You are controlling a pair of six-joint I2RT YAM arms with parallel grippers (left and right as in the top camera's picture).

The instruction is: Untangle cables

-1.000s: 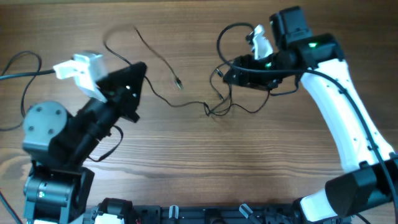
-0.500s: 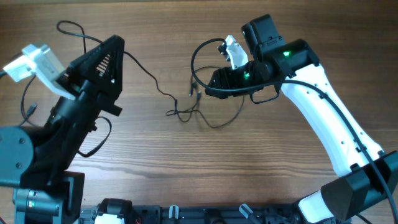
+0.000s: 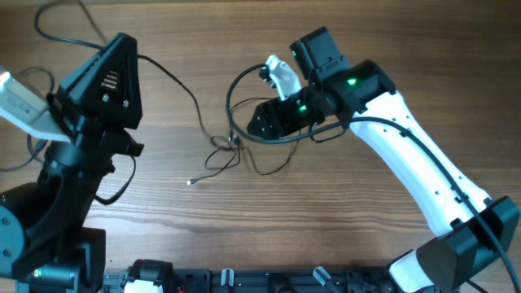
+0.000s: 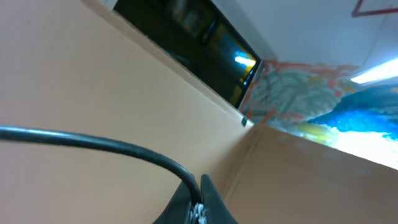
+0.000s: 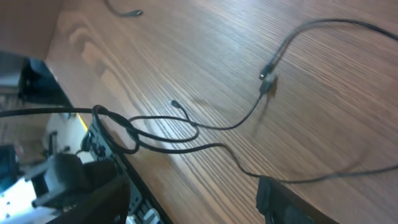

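The step in hand is the pulling apart of the cables (image 3: 195, 104), and it looks about half done. The left tool (image 4: 196, 202) is lifted high above the worktop (image 3: 342, 220) and points upward. In its wrist view the fingertips are pressed together on one black strand, so I judge it is clenched on a cable. From there the strand runs down to a small knot (image 3: 221, 153) above the middle of the worktop. A loose plug end (image 3: 189, 182) hangs just beside the knot. The right tool (image 5: 193, 199) hovers near the knot with its jaws wide apart and nothing between them, so it is released. The loops (image 5: 137, 134) hang in the air in front of it. The next move probably asks the right tool to go down and pinch one loop, then draw it away from the left arm, slowly so the knot does not tighten
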